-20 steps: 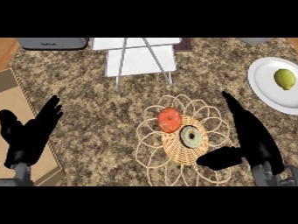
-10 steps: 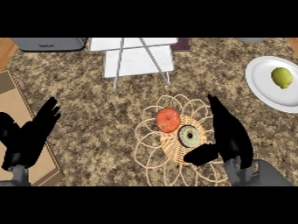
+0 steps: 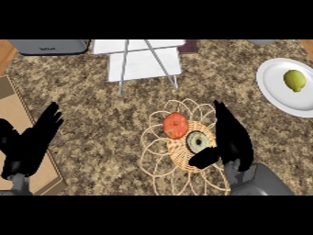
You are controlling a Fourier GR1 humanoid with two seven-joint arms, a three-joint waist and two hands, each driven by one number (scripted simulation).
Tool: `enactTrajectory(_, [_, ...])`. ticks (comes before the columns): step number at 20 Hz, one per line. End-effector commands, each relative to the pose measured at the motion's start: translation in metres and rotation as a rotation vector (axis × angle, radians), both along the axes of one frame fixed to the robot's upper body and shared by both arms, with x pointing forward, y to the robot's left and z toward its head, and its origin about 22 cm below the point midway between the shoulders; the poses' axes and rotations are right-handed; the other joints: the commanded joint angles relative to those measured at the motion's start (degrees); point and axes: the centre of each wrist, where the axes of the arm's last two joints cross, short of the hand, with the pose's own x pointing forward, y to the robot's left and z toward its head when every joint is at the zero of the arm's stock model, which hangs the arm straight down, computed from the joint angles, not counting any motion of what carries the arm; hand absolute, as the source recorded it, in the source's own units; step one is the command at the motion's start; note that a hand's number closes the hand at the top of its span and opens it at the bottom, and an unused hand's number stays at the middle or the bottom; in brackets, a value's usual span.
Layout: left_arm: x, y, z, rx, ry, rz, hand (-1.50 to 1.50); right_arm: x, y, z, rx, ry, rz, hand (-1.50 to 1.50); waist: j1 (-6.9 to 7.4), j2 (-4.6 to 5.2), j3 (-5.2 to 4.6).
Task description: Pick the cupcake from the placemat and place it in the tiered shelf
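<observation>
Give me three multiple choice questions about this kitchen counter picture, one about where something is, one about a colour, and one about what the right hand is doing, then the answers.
1. Where does the cupcake sit?
A. On the white plate
B. On the wicker placemat
C. On the tiered shelf

2. What colour is the fruit on the white plate?
A. Yellow-green
B. Red
C. Purple

3. What is the state of the right hand?
A. Curled round the cupcake
B. Open beside the cupcake
C. Resting on the plate

Answers:
1. B, it sits on the wicker placemat next to an orange fruit.
2. A, the lemon is yellow-green.
3. B, its fingers are straight, with the thumb just below the cupcake.
</observation>
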Motion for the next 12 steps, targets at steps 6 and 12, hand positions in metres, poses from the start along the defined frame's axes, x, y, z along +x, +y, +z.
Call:
enactTrajectory(6, [-0.003, -0.002, -0.027, -0.034, 0.109, 0.038, 0.0, 0.009, 0.022, -0.027, -0.086, 0.073, -0.127, -1.5, 0.14, 0.99, -1.72])
enactTrajectory(12, [-0.001, -0.008, -0.037, -0.027, 0.122, 0.041, 0.0, 0.021, 0.015, -0.041, -0.047, 0.02, -0.127, -1.5, 0.07, 1.21, -1.69])
